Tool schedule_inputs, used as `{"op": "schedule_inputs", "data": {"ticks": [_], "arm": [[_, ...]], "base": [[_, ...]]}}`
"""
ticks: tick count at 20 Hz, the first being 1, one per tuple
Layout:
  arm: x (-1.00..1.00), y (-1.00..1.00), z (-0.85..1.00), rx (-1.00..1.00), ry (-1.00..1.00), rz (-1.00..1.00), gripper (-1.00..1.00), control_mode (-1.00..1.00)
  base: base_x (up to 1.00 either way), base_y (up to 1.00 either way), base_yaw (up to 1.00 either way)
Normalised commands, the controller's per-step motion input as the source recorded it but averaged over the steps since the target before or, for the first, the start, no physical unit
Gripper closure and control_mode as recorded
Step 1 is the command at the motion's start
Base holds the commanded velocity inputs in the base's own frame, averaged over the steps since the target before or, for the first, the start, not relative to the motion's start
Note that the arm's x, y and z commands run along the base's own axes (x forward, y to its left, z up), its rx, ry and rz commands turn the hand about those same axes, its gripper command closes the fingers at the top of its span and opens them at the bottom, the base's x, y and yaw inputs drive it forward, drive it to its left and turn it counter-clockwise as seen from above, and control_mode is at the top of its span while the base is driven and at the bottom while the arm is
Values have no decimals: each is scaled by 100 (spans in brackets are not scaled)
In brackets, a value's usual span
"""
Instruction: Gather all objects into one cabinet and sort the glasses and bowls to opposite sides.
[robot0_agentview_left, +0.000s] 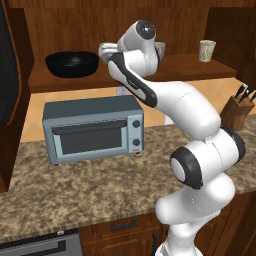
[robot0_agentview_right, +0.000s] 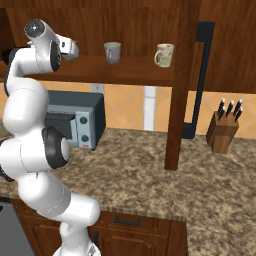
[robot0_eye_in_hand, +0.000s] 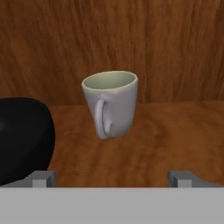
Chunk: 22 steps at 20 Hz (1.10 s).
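The gripper (robot0_eye_in_hand: 113, 178) is wide open and holds nothing. It points at a pale cup (robot0_eye_in_hand: 110, 103) standing upright on the cabinet shelf (robot0_eye_in_hand: 166, 144), just beside the black bowl (robot0_eye_in_hand: 22, 138). The robot should probably move away, leave the cup standing on the shelf, and not bump the bowl.
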Motion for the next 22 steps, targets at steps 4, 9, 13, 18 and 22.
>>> {"op": "schedule_inputs", "data": {"ticks": [4,9,13,18,22], "arm": [[17,18,0,0,4,0,-100,-100],[20,19,0,0,4,0,-100,-100],[22,12,0,0,1,0,-100,-100],[25,0,-2,0,0,0,-100,-100],[30,0,-9,0,0,0,-100,-100]], "base": [[0,0,0],[0,0,0],[0,0,0],[0,0,0],[0,0,0]]}}
